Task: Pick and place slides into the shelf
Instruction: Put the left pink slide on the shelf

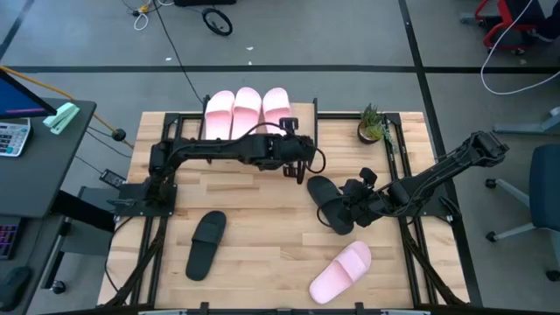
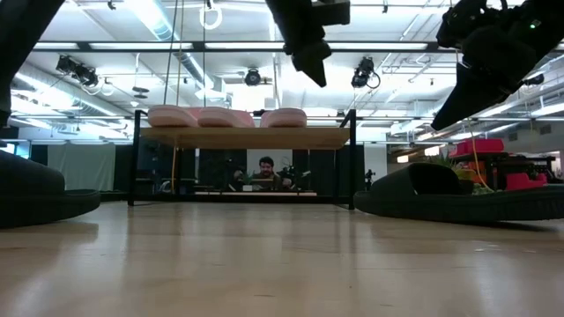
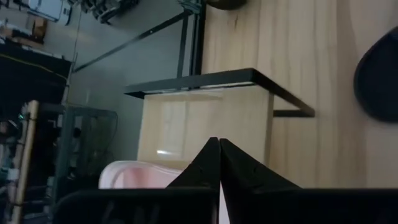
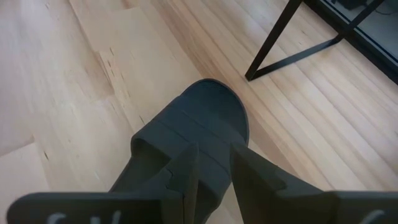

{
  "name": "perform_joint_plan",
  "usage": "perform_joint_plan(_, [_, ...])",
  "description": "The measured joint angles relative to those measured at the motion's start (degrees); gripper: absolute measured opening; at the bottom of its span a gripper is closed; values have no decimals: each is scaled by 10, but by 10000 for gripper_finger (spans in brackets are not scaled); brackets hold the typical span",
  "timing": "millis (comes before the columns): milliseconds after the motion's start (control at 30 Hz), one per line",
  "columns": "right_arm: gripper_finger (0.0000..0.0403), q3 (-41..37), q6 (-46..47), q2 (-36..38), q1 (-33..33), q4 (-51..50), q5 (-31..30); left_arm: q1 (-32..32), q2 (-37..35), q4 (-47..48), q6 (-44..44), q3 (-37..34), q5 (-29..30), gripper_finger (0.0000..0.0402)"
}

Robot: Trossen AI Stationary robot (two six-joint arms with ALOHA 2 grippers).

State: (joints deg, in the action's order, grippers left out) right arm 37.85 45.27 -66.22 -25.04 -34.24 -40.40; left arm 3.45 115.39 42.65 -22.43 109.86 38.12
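Three light pink slides (image 1: 248, 110) are seen on the pale wooden, black-framed shelf (image 1: 332, 122), and a fourth pink slide (image 1: 340, 272) on the light slatted tabletop (image 1: 262, 236). Two black slides (image 1: 206, 244) are shown, and a green plant (image 1: 372, 122) in a dark pot.

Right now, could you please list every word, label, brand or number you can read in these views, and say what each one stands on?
None can be read.
The calculator on the side desk has keys too small to read.
The slides and shelf show no readable print.
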Motion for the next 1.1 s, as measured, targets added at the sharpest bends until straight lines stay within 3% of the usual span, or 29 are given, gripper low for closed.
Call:
perform_joint_plan(367, [98, 0, 2, 0, 0, 0, 0, 34, 1, -133, 33, -81, 2, 6])
perform_joint_plan(700, [98, 0, -3, 0, 0, 0, 0, 52, 1, -119, 89, -111, -1, 4])
perform_joint_plan(900, [98, 0, -3, 0, 0, -1, 0, 53, -2, -64, 113, -111, 1, 4])
perform_joint_plan(1100, [98, 0, -3, 0, 0, -5, 0, 43, -10, -1, 113, -110, 61, 7])
